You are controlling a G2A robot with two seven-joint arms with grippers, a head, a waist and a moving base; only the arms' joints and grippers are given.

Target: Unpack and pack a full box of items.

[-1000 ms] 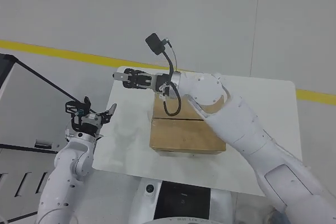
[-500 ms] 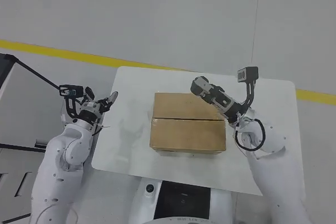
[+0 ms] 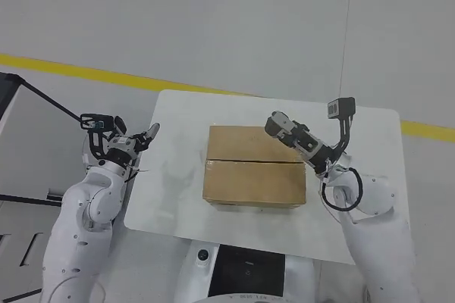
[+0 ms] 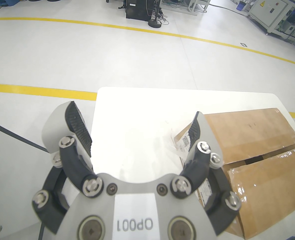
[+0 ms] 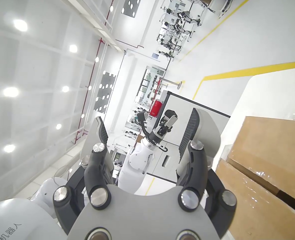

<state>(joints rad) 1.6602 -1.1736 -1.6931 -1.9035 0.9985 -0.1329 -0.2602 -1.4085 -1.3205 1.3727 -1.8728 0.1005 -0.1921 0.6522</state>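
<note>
A brown cardboard box (image 3: 254, 163) lies in the middle of the white table (image 3: 174, 193), flaps down, with clear tape and a seam along its top. My left gripper (image 3: 134, 136) hangs open and holds nothing over the table's left edge, well apart from the box. The left wrist view has the gripper (image 4: 135, 116) with the box (image 4: 257, 148) beyond one finger. My right gripper (image 3: 276, 123) is open and holds nothing above the box's far right corner. In its wrist view the gripper (image 5: 146, 117) is tilted, with the box (image 5: 270, 151) to one side.
A black-framed stand (image 3: 15, 129) sits off the table's left side. A yellow floor line (image 3: 61, 70) runs behind the table. Bare tabletop lies left of the box and along the right end (image 3: 371, 136).
The right arm has swung back from across the box's far left corner to the right side, its gripper now over the far right corner. The left gripper shifted slightly farther from me.
</note>
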